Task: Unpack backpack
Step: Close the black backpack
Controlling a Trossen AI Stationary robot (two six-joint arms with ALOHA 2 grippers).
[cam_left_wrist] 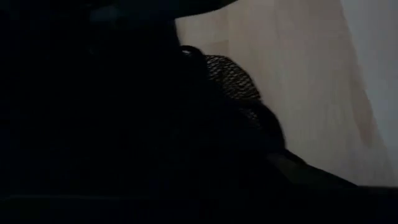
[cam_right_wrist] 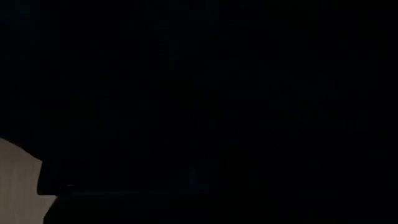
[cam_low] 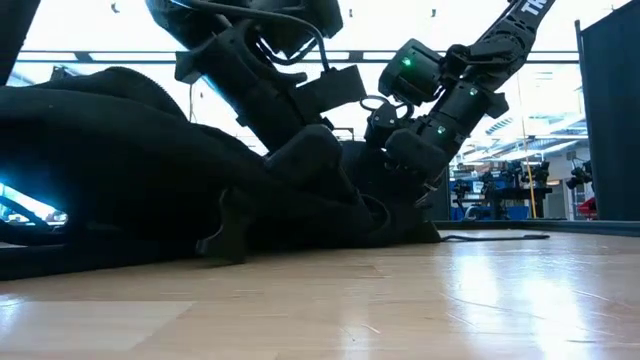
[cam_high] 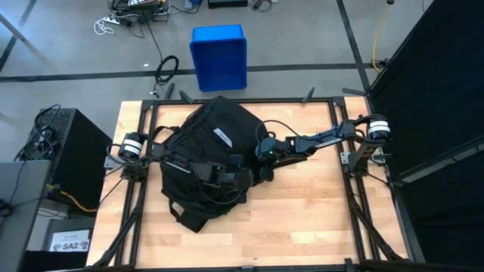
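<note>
The left gripper (cam_high: 240,180) is pressed down on the black backpack (cam_high: 200,143), at the bag's 4 o'clock edge. I cannot tell if its fingers are apart or together; they are lost in the dark cloth. The right gripper (cam_high: 265,160) is closed and pushed against the bag's 3 o'clock side, but I cannot tell if it holds any cloth. The backpack lies flat on the wooden table (cam_high: 302,219), at the table's 10 o'clock part. A blue bin (cam_high: 218,57) sits on the floor past the table, at 12 o'clock.
</note>
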